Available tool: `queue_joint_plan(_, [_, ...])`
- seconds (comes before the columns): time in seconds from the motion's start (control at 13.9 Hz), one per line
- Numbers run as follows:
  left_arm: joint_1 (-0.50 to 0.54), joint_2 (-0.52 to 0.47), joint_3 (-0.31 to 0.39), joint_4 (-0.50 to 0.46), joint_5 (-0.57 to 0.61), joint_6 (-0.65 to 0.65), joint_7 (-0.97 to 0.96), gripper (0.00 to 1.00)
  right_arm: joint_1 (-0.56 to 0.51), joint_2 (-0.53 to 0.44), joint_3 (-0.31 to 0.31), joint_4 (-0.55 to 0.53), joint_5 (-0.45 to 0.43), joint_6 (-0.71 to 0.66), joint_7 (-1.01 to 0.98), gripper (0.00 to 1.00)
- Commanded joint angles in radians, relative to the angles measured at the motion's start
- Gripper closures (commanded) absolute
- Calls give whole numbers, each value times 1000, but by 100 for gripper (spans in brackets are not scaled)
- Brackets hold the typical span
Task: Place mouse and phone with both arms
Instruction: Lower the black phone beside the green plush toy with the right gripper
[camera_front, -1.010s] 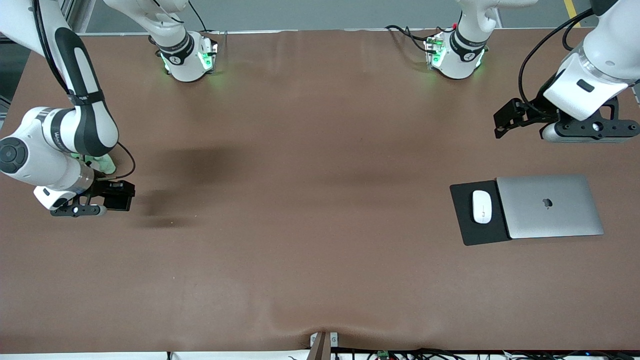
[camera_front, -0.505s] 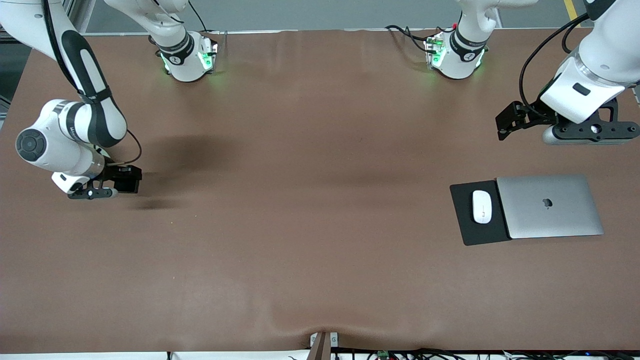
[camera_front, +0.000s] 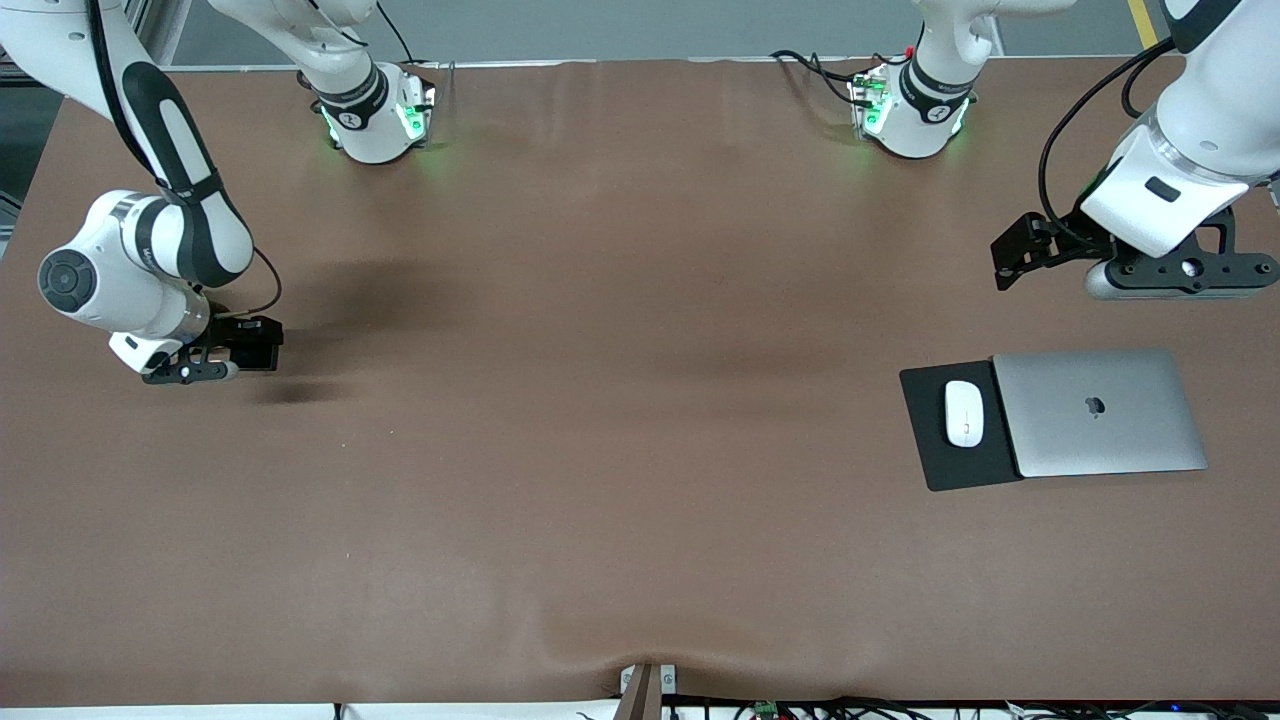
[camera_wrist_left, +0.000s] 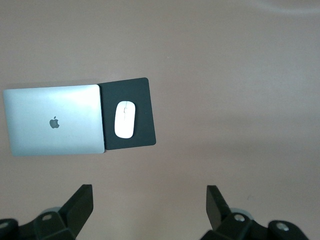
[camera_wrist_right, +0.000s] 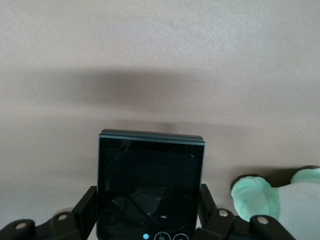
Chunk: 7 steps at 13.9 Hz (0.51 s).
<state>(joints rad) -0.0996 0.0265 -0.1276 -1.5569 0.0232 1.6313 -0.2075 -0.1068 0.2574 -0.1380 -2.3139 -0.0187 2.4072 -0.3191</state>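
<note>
Phone (camera_wrist_right: 150, 185) (clamped) in right gripper (camera_wrist_right: 149, 210)

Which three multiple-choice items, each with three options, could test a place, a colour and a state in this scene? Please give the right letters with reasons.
1. The mouse lies
A. on the laptop
B. on the mouse pad
C. on the bare table

2. The laptop is
A. silver
B. red
C. black

3. The right gripper is
A. open, empty
B. shut on the phone
C. shut on the mouse

Answers:
1 B: the black mouse pad shows around it.
2 A: its closed lid is silver-grey.
3 B: the fingers clamp the phone.
</note>
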Motion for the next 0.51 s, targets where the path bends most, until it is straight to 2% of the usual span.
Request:
queue_joint_plan(0.0, [0,-5,2,-3,12,16,10,0,-7,-36,5,-70,-1,67,-28,100])
queue_joint_plan(0.36, [0,-5,2,3,14,24,16,0,-11,-35,-8,-90,3,99,-26,100])
queue_joint_plan(0.43, [-2,-5,2,3,17,24,14,0,-13,-32,-12,-97,3,104,-28,97])
